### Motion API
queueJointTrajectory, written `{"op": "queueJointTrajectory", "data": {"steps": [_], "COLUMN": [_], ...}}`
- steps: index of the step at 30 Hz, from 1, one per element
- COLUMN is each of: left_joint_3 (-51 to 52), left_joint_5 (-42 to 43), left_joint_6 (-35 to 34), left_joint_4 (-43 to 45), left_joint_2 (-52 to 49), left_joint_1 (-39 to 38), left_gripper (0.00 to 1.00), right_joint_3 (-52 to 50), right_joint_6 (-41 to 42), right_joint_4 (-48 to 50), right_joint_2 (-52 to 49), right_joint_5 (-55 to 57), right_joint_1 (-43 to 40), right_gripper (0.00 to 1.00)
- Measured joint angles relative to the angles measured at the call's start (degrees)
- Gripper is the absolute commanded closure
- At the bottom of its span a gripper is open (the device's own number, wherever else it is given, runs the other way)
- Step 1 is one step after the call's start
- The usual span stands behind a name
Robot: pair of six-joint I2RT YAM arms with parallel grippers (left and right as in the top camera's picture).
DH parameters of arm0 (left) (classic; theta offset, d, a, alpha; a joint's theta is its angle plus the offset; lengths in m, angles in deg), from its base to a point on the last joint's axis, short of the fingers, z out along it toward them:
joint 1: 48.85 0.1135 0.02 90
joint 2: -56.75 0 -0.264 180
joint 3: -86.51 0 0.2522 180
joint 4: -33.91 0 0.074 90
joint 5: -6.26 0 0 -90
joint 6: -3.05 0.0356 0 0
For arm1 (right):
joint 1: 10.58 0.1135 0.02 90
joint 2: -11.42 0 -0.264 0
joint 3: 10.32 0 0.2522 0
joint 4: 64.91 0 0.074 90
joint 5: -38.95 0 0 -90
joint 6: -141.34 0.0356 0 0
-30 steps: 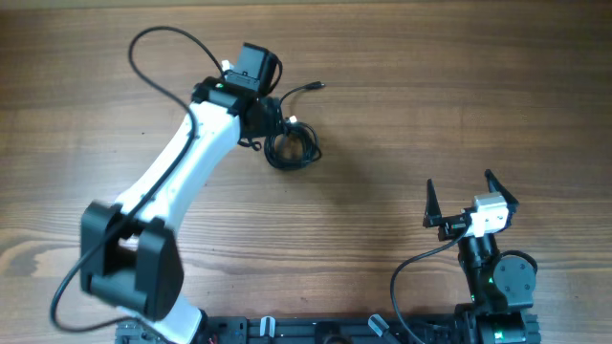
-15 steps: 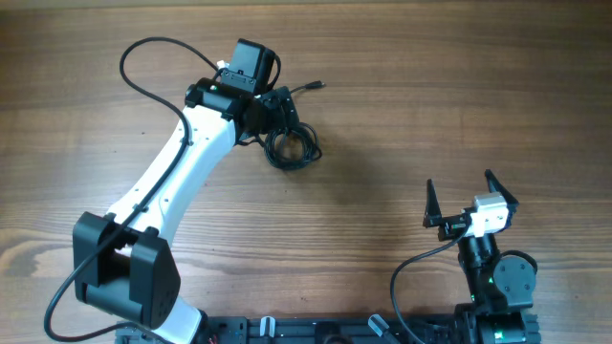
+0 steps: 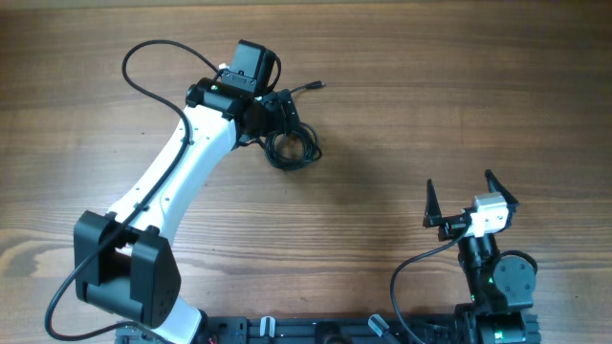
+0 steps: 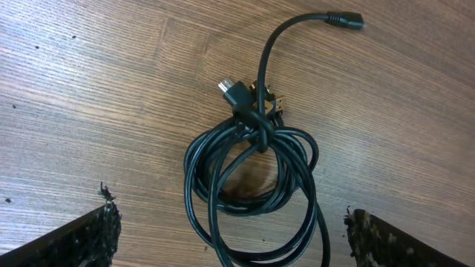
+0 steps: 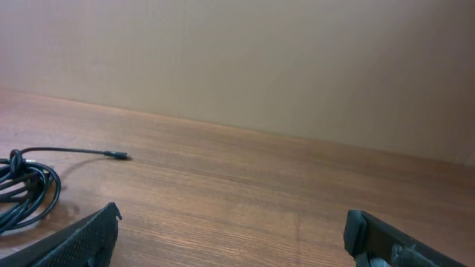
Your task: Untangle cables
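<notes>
Well, my left jaws stood wide apart and held nothing; in the left wrist view one dark fingertip [image 4: 100,236] sat at the lower left corner and the other at the lower right, and the cables [image 4: 252,174] lay on the wooden counter [image 4: 89,111] between them, touching neither; the cords were wound into a loose coil of several loops, pinched together at the top where a couple of small plugs [image 4: 236,93] bunched up; one free end [image 4: 344,20] arched up and away from the coil to the upper right and finished in a small connector; from overhead the same bundle [image 3: 292,146] lay just beside the head of my white left arm [image 3: 182,172], in the far left half of the counter [image 3: 430,76], with that stray end [image 3: 314,86] pointing right; my right jaws were also fully spread and empty, raised near my own base at the near right, well apart from the coil; their camera caught only the edge of the loops [image 5: 26,189] at its far left, with the loose tip [image 5: 119,155] lying flat on the wood.
</notes>
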Motion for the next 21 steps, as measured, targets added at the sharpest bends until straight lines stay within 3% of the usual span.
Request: {"op": "queueJointTrajectory", "data": {"steps": [21], "left_joint_3": [0.00], "left_joint_5": [0.00], "left_joint_6": [-0.13], "left_joint_4": [1.03], "left_joint_2": [-0.04], "left_joint_1": [0.00], "left_gripper": [0.00], "right_joint_3": [0.00], "right_joint_6": [0.02], "right_joint_4": [0.00], "right_joint_2": [0.00], "right_joint_5": [0.00], "right_joint_1": [0.00], "right_gripper": [0.00]}}
